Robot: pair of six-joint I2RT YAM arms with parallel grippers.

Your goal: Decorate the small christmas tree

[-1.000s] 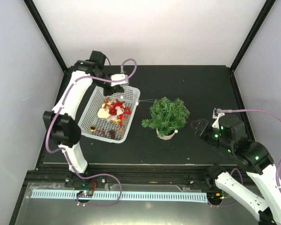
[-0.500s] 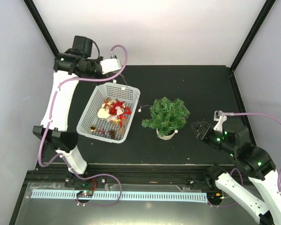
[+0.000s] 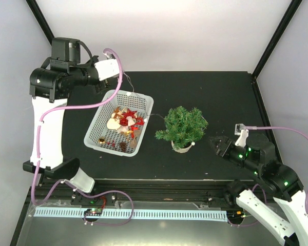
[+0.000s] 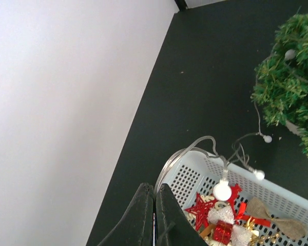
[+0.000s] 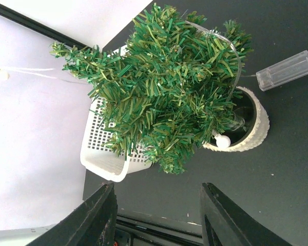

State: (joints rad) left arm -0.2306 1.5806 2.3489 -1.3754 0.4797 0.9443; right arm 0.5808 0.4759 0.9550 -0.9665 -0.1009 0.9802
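The small christmas tree (image 3: 185, 124) stands in its whitish pot (image 3: 182, 148) at mid-table; it also shows in the right wrist view (image 5: 164, 87). A string of lights (image 4: 222, 191) with white bulbs runs from the tree over the white mesh basket (image 3: 98, 129) of ornaments. My left gripper (image 3: 101, 86) is raised above the basket's far left corner. In the left wrist view it (image 4: 155, 190) is shut on the string's wire. My right gripper (image 3: 215, 142) is open and empty, to the right of the tree and facing it (image 5: 156, 215).
The basket holds a red star (image 4: 201, 209), a burlap bow (image 4: 277, 221) and several small ornaments. A clear plastic battery box (image 5: 286, 70) lies beside the pot. White walls stand at the back and left, with black frame posts at the corners.
My left arm has risen and swung back to the left, away from the basket, drawing the light string's wire up with it. My right arm has shifted slightly nearer.
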